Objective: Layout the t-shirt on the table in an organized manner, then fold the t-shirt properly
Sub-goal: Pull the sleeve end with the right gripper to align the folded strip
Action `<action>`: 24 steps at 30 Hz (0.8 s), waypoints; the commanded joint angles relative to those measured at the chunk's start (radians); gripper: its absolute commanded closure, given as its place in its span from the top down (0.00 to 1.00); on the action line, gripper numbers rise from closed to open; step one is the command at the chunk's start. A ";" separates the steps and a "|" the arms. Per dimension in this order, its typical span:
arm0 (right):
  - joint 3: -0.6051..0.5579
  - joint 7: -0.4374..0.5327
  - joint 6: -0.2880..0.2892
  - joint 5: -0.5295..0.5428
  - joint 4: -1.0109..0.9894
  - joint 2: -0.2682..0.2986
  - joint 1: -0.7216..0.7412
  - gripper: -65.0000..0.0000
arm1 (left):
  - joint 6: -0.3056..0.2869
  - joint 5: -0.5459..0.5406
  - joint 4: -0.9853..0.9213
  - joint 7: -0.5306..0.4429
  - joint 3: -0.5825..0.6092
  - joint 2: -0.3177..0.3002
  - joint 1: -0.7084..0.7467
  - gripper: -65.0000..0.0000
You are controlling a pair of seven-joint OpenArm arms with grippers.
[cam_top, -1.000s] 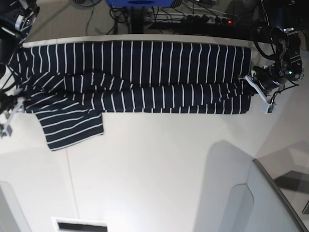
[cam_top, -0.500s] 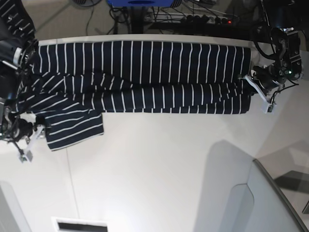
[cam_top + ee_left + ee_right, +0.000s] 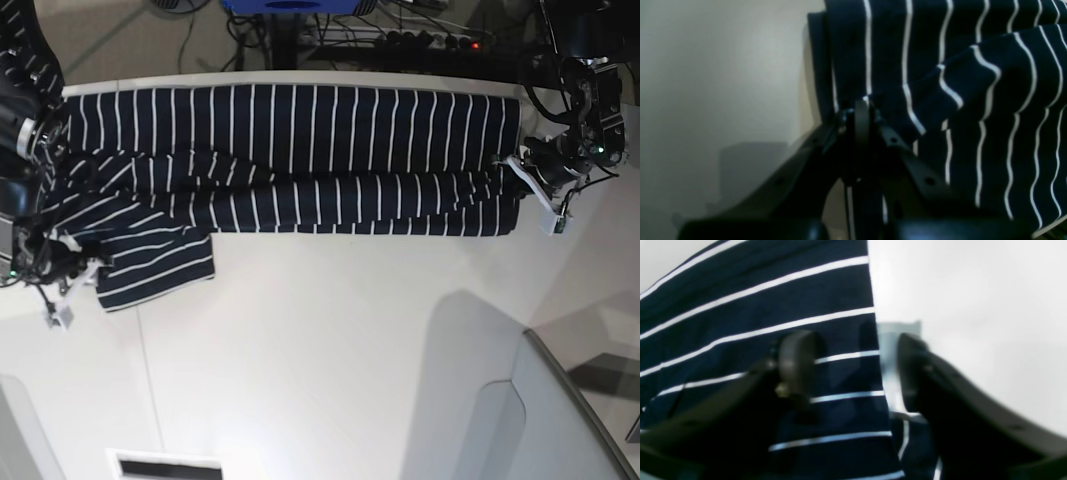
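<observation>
Across the far half of the table (image 3: pixel 330 330), the t-shirt (image 3: pixel 290 160) lies stretched in a long folded band, one sleeve flopping toward the near edge.

At its end, the left gripper (image 3: pixel 858 110) has its fingers pinched closed on the striped hem (seen close in the wrist view), while the right gripper (image 3: pixel 853 370) hangs with fingers spread, straddling the sleeve's edge, gripping nothing.
</observation>
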 commanded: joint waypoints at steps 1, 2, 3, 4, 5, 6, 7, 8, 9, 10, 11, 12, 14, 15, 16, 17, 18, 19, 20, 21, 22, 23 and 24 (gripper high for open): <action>-0.001 -0.001 0.005 -0.001 0.004 0.011 0.022 0.28 | -0.005 -0.010 0.018 -0.015 -0.007 -0.017 -0.010 0.00; 0.001 -0.001 0.005 -0.001 0.004 0.011 0.022 0.14 | -0.005 -0.010 0.018 -0.015 -0.007 -0.017 -0.010 0.00; 0.002 -0.005 0.005 -0.001 0.006 0.011 0.024 0.01 | -0.005 -0.010 0.018 -0.015 -0.007 -0.017 -0.010 0.00; 0.002 -0.013 0.005 0.001 0.011 0.011 0.024 0.00 | -0.005 -0.010 0.018 -0.015 -0.007 -0.017 -0.010 0.00; 0.002 -0.025 0.005 0.001 0.015 0.011 0.024 0.02 | -0.005 -0.010 0.018 -0.015 -0.007 -0.017 -0.010 0.00; 0.002 -0.038 0.005 0.001 0.021 0.011 0.027 0.02 | -0.005 -0.010 0.018 -0.015 -0.007 -0.017 -0.010 0.00; 0.002 -0.048 0.005 0.001 0.037 0.011 0.031 0.00 | -0.005 -0.010 0.018 -0.015 -0.007 -0.017 -0.010 0.00; 0.002 -0.061 0.005 0.001 0.054 0.011 0.031 0.00 | -0.005 -0.010 0.020 -0.015 -0.007 -0.017 -0.010 0.00; 0.002 -0.076 0.006 0.001 0.077 0.010 0.031 0.00 | -0.005 -0.011 0.020 -0.015 -0.007 -0.017 -0.010 0.00; 0.004 -0.102 0.008 0.001 0.113 0.010 0.030 0.00 | -0.005 -0.011 0.020 -0.015 -0.007 -0.017 -0.010 0.00; 0.004 -0.130 0.009 0.002 0.155 0.008 0.027 0.00 | -0.005 -0.011 0.020 -0.015 -0.007 -0.017 -0.010 0.00; 0.004 -0.165 0.009 0.002 0.202 0.000 0.024 0.00 | -0.005 -0.011 0.021 -0.015 -0.007 -0.017 -0.012 0.00; 0.004 -0.242 0.018 0.002 0.344 -0.019 -0.007 0.00 | -0.005 -0.011 0.037 -0.015 -0.007 -0.017 -0.012 0.00; 0.004 -0.276 0.037 0.002 0.426 -0.027 -0.027 0.00 | -0.005 -0.011 0.047 -0.012 -0.007 -0.017 -0.010 0.00; 0.001 -0.315 0.060 0.002 0.511 -0.044 -0.048 0.00 | -0.005 -0.011 0.057 -0.012 -0.007 -0.017 -0.010 0.00; 0.001 -0.357 0.072 -0.001 0.580 -0.055 -0.065 0.00 | -0.005 -0.011 0.063 -0.010 -0.007 -0.017 -0.010 0.00; -0.001 -0.406 0.083 -0.002 0.653 -0.069 -0.087 0.00 | -0.005 -0.011 0.064 -0.010 -0.007 -0.017 -0.010 0.00; -0.001 -0.449 0.087 -0.002 0.723 -0.075 -0.105 0.00 | -0.005 -0.011 0.069 -0.010 -0.007 -0.017 -0.010 0.00; -0.001 -0.500 0.095 -0.001 0.796 -0.082 -0.131 0.00 | -0.005 -0.011 0.071 -0.010 -0.007 -0.017 -0.010 0.00; -0.001 -0.536 0.095 0.001 0.864 -0.090 -0.157 0.00 | -0.005 -0.011 0.071 -0.010 -0.007 -0.017 -0.010 0.00; -0.002 -0.566 0.095 0.001 0.930 -0.098 -0.187 0.00 | -0.005 -0.011 0.071 -0.010 -0.007 -0.017 -0.010 0.00; -0.002 -0.589 0.097 0.002 0.985 -0.105 -0.211 0.00 | -0.005 -0.011 0.071 -0.010 -0.007 -0.017 -0.010 0.00; -0.002 -0.608 0.097 0.002 1.043 -0.113 -0.243 0.00 | -0.005 -0.011 0.071 -0.010 -0.007 -0.017 -0.010 0.00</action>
